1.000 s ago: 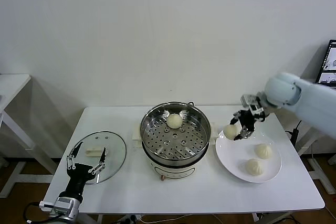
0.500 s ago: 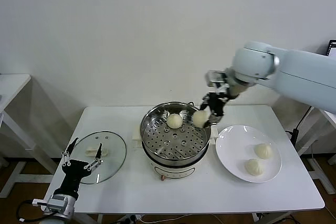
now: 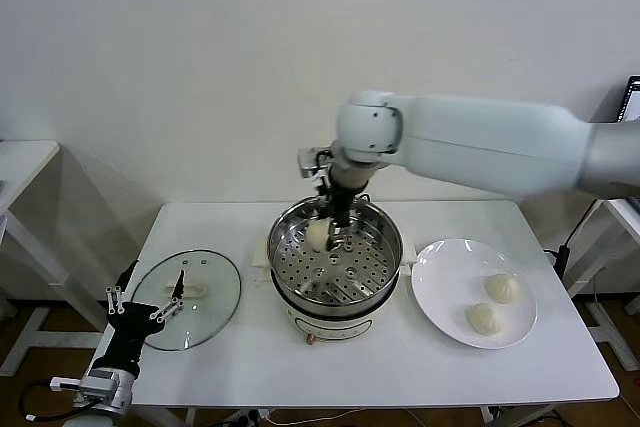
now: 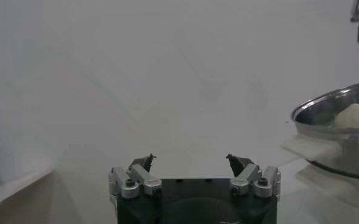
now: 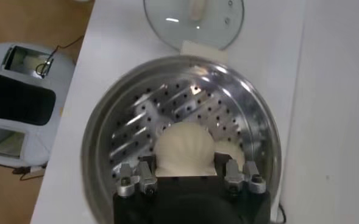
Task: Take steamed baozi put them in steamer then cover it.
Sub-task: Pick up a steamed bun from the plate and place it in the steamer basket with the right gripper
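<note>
Four baozi: two over steamer, two plated.

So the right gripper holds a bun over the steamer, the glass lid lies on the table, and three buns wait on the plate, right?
Not quite: the head view shows two buns on the plate, not three. The right gripper does hold a bun over the steamer, and the glass lid lies on the table.

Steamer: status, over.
Right gripper shut on a baozi above the steamer; another baozi inside. Left gripper open, idle beside the cover. Two baozi on plate. Nothing obstructing.
</note>
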`<act>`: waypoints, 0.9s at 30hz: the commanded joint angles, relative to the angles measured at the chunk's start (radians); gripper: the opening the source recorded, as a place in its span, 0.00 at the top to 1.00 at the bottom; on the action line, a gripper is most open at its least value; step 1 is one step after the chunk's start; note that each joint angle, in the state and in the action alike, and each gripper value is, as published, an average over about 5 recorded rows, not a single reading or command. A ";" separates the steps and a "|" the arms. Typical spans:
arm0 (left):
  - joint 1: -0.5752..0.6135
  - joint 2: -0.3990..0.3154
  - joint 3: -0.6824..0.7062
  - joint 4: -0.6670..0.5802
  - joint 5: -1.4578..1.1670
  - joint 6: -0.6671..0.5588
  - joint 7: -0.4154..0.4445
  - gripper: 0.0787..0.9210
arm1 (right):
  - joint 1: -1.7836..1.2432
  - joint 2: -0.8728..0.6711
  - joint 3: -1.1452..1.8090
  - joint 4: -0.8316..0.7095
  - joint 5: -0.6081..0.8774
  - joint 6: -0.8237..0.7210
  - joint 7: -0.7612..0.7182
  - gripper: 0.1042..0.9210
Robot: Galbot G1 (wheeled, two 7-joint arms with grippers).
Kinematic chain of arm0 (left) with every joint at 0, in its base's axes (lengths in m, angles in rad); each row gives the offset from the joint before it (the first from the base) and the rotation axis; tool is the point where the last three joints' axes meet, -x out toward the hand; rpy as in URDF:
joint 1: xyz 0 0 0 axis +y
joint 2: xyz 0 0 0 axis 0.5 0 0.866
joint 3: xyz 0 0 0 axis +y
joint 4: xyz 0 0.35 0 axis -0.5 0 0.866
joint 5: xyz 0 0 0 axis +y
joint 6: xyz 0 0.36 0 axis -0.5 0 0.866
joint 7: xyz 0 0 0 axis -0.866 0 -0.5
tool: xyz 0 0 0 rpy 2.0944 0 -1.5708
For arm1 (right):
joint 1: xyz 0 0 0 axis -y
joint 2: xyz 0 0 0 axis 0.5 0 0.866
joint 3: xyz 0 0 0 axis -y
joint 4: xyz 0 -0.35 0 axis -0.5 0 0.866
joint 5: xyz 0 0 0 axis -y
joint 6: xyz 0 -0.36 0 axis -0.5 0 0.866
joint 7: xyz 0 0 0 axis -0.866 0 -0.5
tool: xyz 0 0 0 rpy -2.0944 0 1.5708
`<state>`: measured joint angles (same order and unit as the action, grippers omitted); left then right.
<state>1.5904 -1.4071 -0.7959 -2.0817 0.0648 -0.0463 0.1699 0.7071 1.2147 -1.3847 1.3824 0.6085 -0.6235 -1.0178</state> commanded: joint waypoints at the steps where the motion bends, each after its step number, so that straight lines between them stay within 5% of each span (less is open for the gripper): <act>1: -0.003 0.001 -0.009 0.008 -0.005 -0.001 0.005 0.12 | -0.123 0.163 0.001 -0.188 -0.038 -0.017 0.000 0.34; 16: -0.004 -0.001 -0.020 0.016 -0.007 -0.004 0.012 0.12 | -0.218 0.222 0.035 -0.290 -0.110 0.003 -0.015 0.33; 27: 0.002 0.001 -0.013 0.008 -0.004 0.003 0.009 0.12 | -0.101 0.019 0.094 -0.132 -0.078 0.015 -0.045 0.12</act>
<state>1.5895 -1.4085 -0.8109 -2.0706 0.0586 -0.0455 0.1809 0.5374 1.3689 -1.3318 1.1615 0.5184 -0.6169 -1.0376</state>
